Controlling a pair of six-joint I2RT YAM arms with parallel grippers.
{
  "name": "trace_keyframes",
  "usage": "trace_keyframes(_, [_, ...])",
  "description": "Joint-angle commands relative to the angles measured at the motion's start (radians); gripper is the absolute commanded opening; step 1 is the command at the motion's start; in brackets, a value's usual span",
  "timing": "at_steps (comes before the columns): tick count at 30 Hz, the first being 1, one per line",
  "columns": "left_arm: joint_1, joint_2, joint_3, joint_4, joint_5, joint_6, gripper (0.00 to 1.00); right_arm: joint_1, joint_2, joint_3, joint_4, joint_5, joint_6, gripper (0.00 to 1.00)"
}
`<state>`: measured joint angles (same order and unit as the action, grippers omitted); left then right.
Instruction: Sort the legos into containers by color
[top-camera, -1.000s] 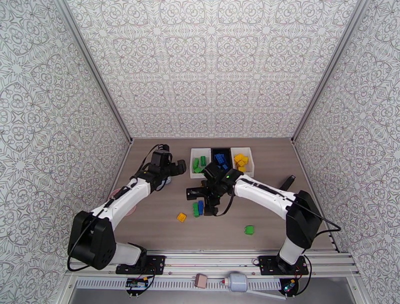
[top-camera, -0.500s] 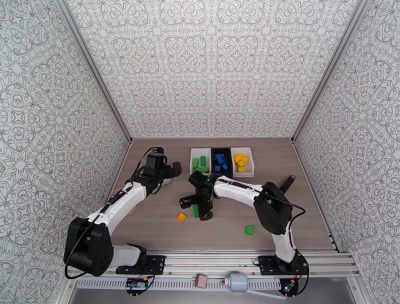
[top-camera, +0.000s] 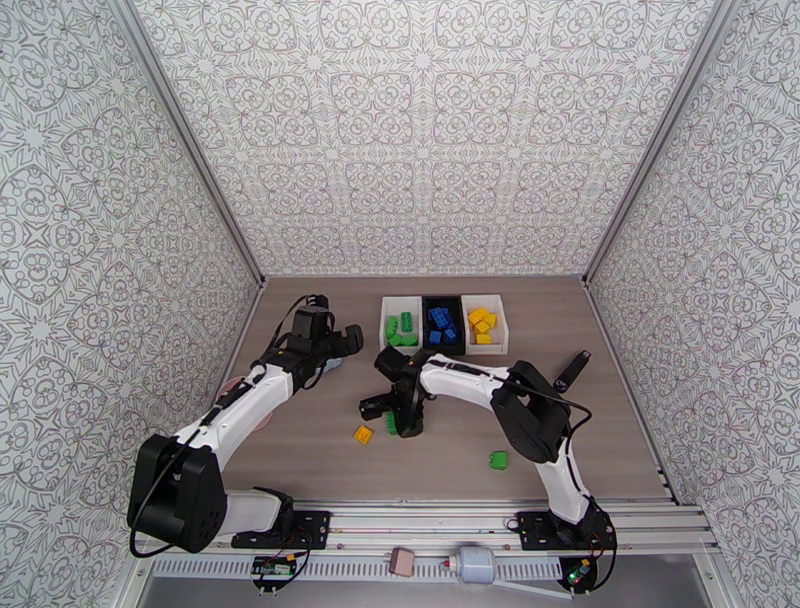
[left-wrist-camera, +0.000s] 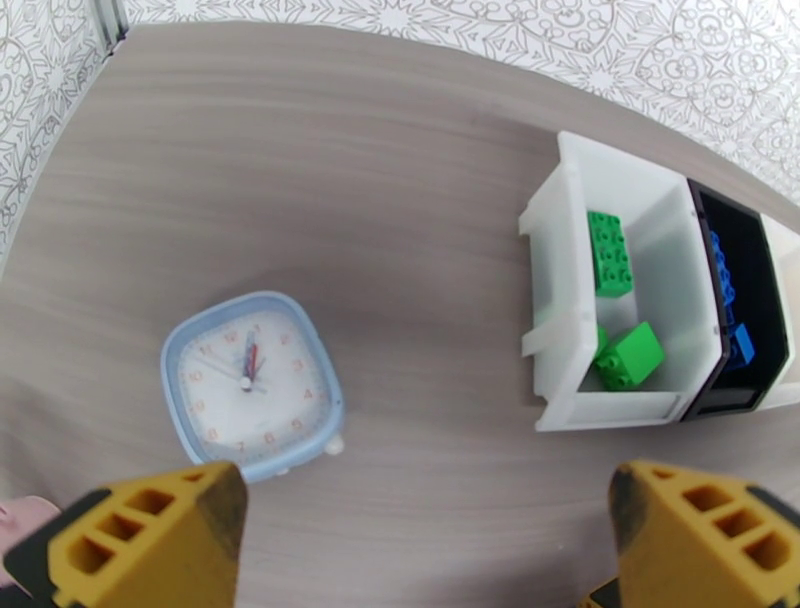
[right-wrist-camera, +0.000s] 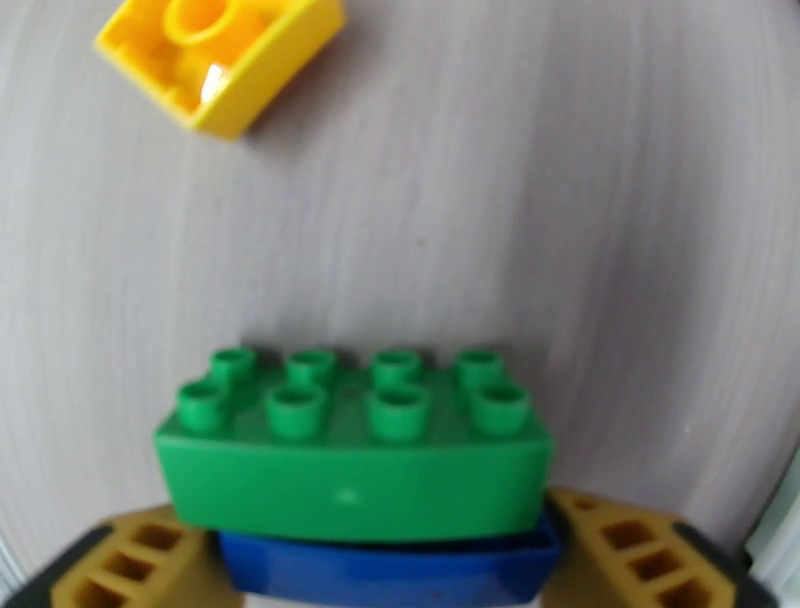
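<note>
Legos, bins and grippers on wood-grain table (top-camera: 620, 430); we list:

- Bins, one row, upper centre of top view. L white bin (top-camera: 383, 320) (left-wrist-camera: 550, 300) w/ green bricks (top-camera: 402, 328) (left-wrist-camera: 628, 355). Black bin (top-camera: 443, 299) (left-wrist-camera: 705, 300) in the middle w/ blue bricks (top-camera: 440, 322). R white bin (top-camera: 502, 325) w/ yellow bricks (top-camera: 481, 322).
- Loose yellow brick (top-camera: 363, 434), lower centre of top view; upper left of R wrist view (right-wrist-camera: 225, 55), hollow underside showing.
- Lone green brick (top-camera: 498, 460), lower right of centre, well apart from the rest.
- Long green brick (right-wrist-camera: 350, 460), studs up, centre of R wrist view; blue brick (right-wrist-camera: 330, 572) against it at the bottom edge.
- Right gripper (top-camera: 393, 420) (right-wrist-camera: 385, 575): one finger at each end of the blue brick, close up to it. We cannot tell if they clamp it.
- Left gripper (top-camera: 345, 350) (left-wrist-camera: 425, 540): fingers spread wide, nothing between them, above a pale-blue clock (left-wrist-camera: 250, 385) at lower left of L wrist view.
</note>
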<state>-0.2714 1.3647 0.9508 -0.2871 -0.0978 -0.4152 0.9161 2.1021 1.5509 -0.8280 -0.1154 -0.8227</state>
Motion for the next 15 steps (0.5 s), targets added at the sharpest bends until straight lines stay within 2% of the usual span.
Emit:
trace_keyframes(1, [-0.009, 0.01, -0.006, 0.006, 0.026, 0.016, 1.0, -0.006, 0.004, 0.027, -0.001, -0.018, 0.01, 0.68])
trace_keyframes(6, [-0.012, 0.01, -0.01, 0.02, 0.032, 0.025, 1.0, -0.01, -0.023, 0.005, 0.007, -0.013, 0.022, 0.6])
trace_keyframes(15, [-0.035, -0.003, -0.043, 0.103, 0.053, 0.04, 1.0, -0.035, -0.183, -0.119, 0.109, -0.026, 0.126, 0.58])
